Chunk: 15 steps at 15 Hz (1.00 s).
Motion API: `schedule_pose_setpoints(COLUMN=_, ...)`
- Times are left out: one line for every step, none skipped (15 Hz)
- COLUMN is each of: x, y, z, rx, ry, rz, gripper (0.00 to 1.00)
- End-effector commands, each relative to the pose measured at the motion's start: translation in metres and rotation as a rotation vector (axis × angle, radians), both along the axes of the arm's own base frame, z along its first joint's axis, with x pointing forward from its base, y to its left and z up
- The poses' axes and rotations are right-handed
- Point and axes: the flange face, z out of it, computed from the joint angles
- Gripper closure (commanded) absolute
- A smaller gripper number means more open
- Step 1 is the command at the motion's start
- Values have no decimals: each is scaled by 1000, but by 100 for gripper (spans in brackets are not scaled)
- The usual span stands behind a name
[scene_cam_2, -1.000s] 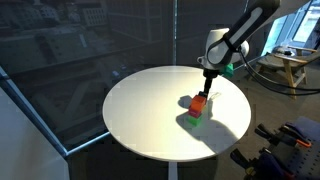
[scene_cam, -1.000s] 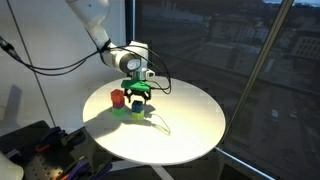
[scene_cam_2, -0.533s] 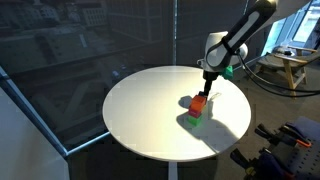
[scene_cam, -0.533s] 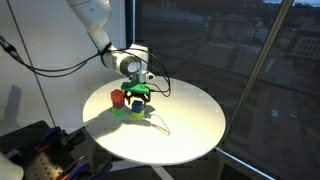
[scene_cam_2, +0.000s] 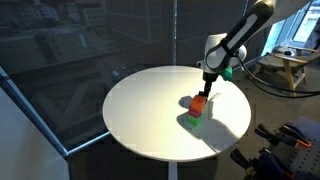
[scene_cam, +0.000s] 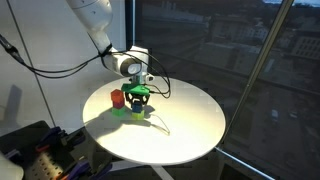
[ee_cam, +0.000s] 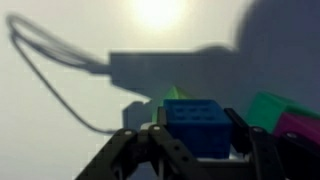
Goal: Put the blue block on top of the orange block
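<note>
My jaws pinch the blue block on opposite flat sides; it looks light, stiff, probably slick, so I'd grip mid-face.

A green cube sits on the round white table.

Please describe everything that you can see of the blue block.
In the wrist view the blue block is a small dark blue cube, plastic-looking, with small dots on the face toward the camera. It sits level in the gripper, whose fingers touch its two sides. A green block lies just beyond it.
</note>
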Motion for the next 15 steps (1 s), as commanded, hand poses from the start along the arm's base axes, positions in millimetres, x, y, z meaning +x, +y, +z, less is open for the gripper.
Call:
schedule_pose_setpoints(x=6, y=-1, z=4, rx=-10, ry=0, rz=-4, gripper=66)
schedule_pose_setpoints(x=5, y=-2, z=5, rx=-11, ry=4, rz=-3, gripper=66)
schedule_pose_setpoints(x=5, y=-3, z=7, rx=-13, ry=4, rz=-5, gripper=66)
schedule_pose_setpoints(x=5, y=-3, z=9, rx=-14, ry=4, rz=-5, gripper=66)
schedule_pose_setpoints(x=5, y=-3, z=12, rx=-17, ry=3, rz=-6, gripper=66)
schedule_pose_setpoints(x=6, y=-4, z=15, rx=-18, ry=1, rz=-5, gripper=66)
schedule_pose_setpoints(x=6, y=-4, z=17, rx=-20, ry=1, rz=-2, gripper=66)
schedule_pose_setpoints(x=6, y=-4, z=20, rx=-23, ry=-1, rz=0, gripper=66)
schedule_pose_setpoints(x=6, y=-4, z=23, rx=-26, ry=1, rz=4, gripper=66)
schedule_pose_setpoints(x=6, y=-4, z=25, rx=-27, ry=0, rz=5, gripper=66)
schedule_pose_setpoints(x=6, y=-4, z=28, rx=-27, ry=3, rz=8, gripper=66)
schedule_pose_setpoints(x=6, y=-3, z=31, rx=-28, ry=2, rz=9, gripper=66)
schedule_pose_setpoints(x=6, y=-3, z=34, rx=-28, ry=6, rz=11, gripper=66)
schedule_pose_setpoints(x=6, y=-4, z=37, rx=-30, ry=5, rz=10, gripper=66)
schedule_pose_setpoints(x=6, y=-4, z=41, rx=-31, ry=10, rz=11, gripper=66)
